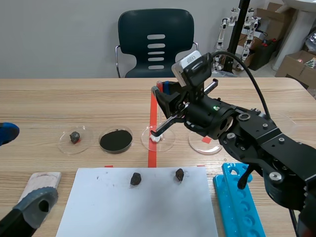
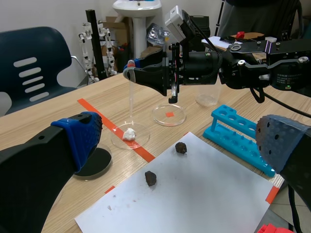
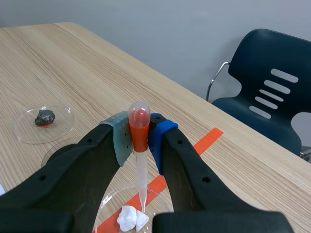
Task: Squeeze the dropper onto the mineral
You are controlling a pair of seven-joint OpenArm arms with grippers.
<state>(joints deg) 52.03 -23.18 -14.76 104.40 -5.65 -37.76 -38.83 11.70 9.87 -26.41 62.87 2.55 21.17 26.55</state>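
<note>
Over the middle of the bench, the right claw [image 3: 140,141] pinches the dropper [image 3: 141,177] near its bulb, tip just above the white mineral [image 3: 130,218] in its dish [image 1: 170,141]. Aiming looks done; the squeeze itself seems left. The left claw [image 2: 177,143] hangs open near the bench's front-left corner.

The scene view looks from between the arms, raised above the near edge, across the desk [image 1: 74,98] toward the chair [image 1: 156,39] at its far side, and is wide enough to cover most of the desk's surface. The left wrist view sits low and near the desk, facing across it toward the right arm [image 2: 252,63] and the same chair. The right wrist view looks down from close range along the dropper [image 3: 140,141] at the dish [image 3: 116,201] with the white mineral [image 3: 130,218], which all three views share.
</note>
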